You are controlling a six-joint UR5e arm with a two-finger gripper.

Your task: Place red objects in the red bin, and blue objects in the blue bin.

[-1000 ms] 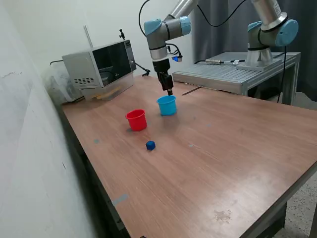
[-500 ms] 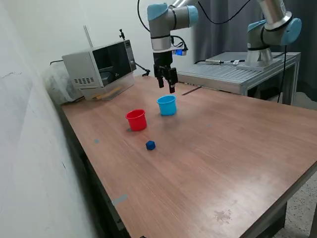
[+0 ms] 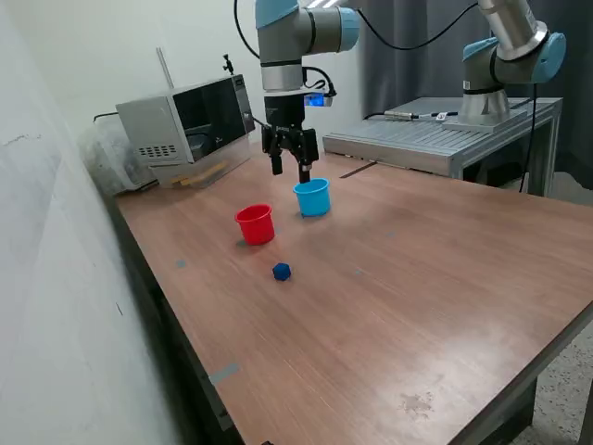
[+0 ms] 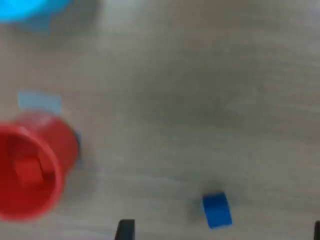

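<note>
On the wooden table (image 3: 445,278), a grey microwave oven (image 3: 185,125) is sitting far out at about ten o'clock from the cups, well clear of the work.

The small red plastic cup (image 3: 255,224) is standing upright with at least one small red cube (image 4: 30,171) lying inside it, though the blurred wrist view is making a second cube hard to rule in or out.

At about five o'clock from it, the small dark blue cube (image 3: 282,272) is resting alone on bare wood, not yet binned.

The two-finger gripper (image 3: 289,171) is hovering above the table, fingers spread and empty, near the light blue plastic cup (image 3: 312,197).

The risk, as I judge it: while descending toward the cube, a spread finger could be clipping the red cup's rim and tipping it. Nothing else is blocking the path.
</note>
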